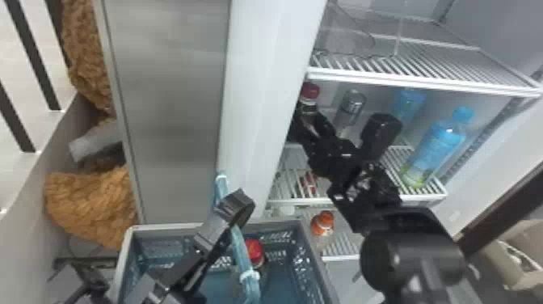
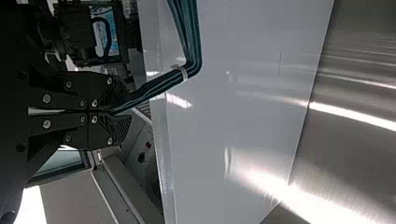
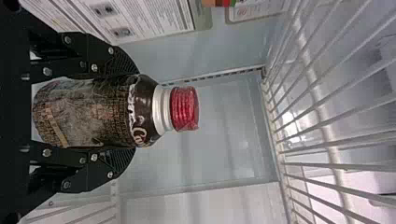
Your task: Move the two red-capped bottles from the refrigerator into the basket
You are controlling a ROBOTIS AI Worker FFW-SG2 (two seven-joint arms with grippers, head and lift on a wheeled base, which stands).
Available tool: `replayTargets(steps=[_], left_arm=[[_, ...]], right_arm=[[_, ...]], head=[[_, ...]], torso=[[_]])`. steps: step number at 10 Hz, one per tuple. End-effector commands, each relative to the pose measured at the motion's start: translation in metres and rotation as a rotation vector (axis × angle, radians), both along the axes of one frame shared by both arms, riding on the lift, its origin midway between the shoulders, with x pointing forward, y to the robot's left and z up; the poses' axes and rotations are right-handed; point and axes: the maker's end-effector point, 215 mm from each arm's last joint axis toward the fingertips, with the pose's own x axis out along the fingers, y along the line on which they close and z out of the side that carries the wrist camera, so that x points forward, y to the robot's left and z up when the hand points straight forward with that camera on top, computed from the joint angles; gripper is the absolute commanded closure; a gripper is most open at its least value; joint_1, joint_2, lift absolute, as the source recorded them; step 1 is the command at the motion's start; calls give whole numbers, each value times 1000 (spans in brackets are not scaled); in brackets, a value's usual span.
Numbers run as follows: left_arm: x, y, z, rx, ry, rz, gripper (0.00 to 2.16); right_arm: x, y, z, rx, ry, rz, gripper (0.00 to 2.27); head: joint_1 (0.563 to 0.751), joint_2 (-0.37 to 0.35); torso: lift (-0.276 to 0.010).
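Beneath the upper wire shelf (image 1: 404,82) in the refrigerator (image 1: 266,81), by the head view, carrying one red-capped bottle (image 1: 310,95) cap upward in the right gripper (image 1: 309,118), with the other red-capped bottle (image 1: 255,251) already down in the basket (image 1: 161,229). From the left wrist view, pressing the left gripper (image 2: 116,112) together on the teal handle (image 2: 189,37), probably soft and pliant, so best pinched squarely across its strands to steady the basket. From the right wrist view, pinching the held bottle by its dark printed body, one finger on either side, below shoulder and cap. Likely firm, smooth and rather weighty if full; perhaps slick with chill, and impossible to call glass or plastic from here. Worth keeping hold at that wide body, never the narrow cap, then drawing out clear of the wire shelf and lowering gently beside the other bottle.
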Motion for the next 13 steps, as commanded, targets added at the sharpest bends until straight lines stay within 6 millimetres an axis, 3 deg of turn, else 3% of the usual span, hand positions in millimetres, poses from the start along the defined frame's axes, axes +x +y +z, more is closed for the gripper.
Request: replayTargets(steps=[1, 3, 7, 13], left_arm=[[0, 0, 0, 1, 0, -1, 1204], [0, 0, 1, -3, 1, 1, 1204], [-1, -1, 0, -4, 3, -1, 1204], [-2, -2, -2, -3, 10, -3, 1204]], right_arm=[[-26, -5, 7, 8, 12, 2, 1277], [-52, -5, 14, -8, 20, 18, 1277], [-97, 2, 22, -16, 49, 71, 1277], [-183, 15, 43, -63, 137, 158, 1277]], head=[[684, -274], [695, -292], [695, -306], [695, -330]], torso=[[0], [0], [0], [0]])
